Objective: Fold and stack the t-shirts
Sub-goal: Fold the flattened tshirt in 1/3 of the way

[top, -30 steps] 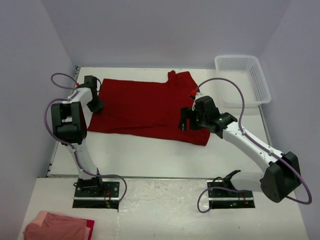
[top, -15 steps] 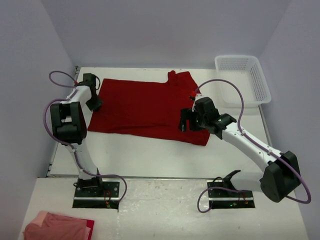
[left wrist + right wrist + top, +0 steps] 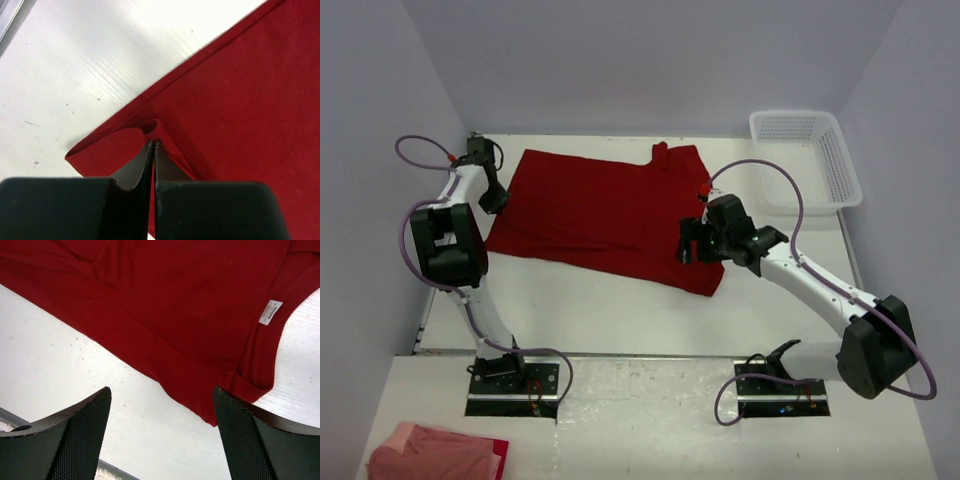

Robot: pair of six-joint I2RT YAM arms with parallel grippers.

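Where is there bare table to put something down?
Best: the bare table strip between the red t-shirt and the table's near edge. A smaller patch in front of the basket is crossed by the right arm. Crowded: the left side, where the left gripper pinches the shirt, and the shirt's right corner under the right gripper.

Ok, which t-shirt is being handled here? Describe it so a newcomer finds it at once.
Look at the white table: spread flat across its middle lies a deep red t-shirt. The left gripper is shut on a fold near one corner of it. Unlike the folded pinkish cloth stack at the near-left edge of the top view, it is laid out flat and gripped.
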